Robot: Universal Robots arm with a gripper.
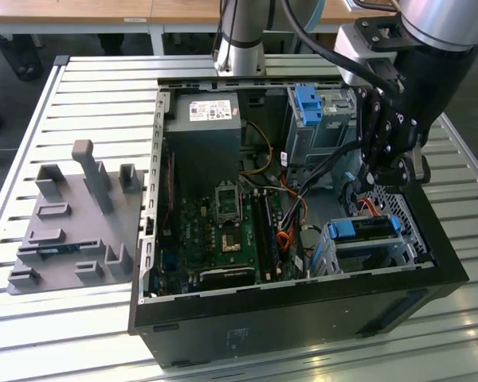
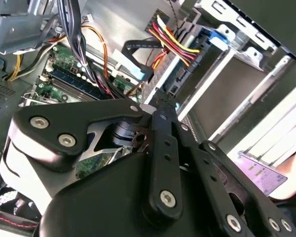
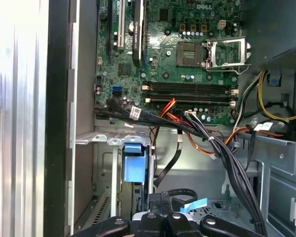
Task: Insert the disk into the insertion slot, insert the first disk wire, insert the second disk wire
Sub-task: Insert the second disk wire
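**Disk seated in its cage, gripper down among the cables**

Take the open computer case [image 1: 303,294] as your landmark and read across the exterior view from its left. Outside the case, on the slatted table [image 1: 88,87], sits a grey fixture plate [image 1: 72,231] with upright pegs and blocks; a thin dark strip lies in its holders. Inside the case, the green motherboard [image 1: 223,231] covers the floor, with the power supply [image 1: 203,127] against the far wall beyond it. Toward the exterior view's right, the taller drive cage [image 1: 319,119] with its blue latch stands at the far wall.

In the near corner of the case on that side you find the insertion slot [image 1: 366,247], and the disk [image 1: 362,228] already lies in it, its blue carrier flush with the cage mouth. So the first step looks done. The disk sits low and level there because the cage walls guide it.

The gripper [image 1: 390,171] hangs just above and behind that cage, close to the bundle of cables [image 1: 303,199] that runs from the motherboard toward the disk. In the second wrist view, the red, yellow and black wires [image 2: 175,42] reach a connector by the disk's blue carrier. The gripper's jaws are closed, but you cannot tell whether they pinch a plug.
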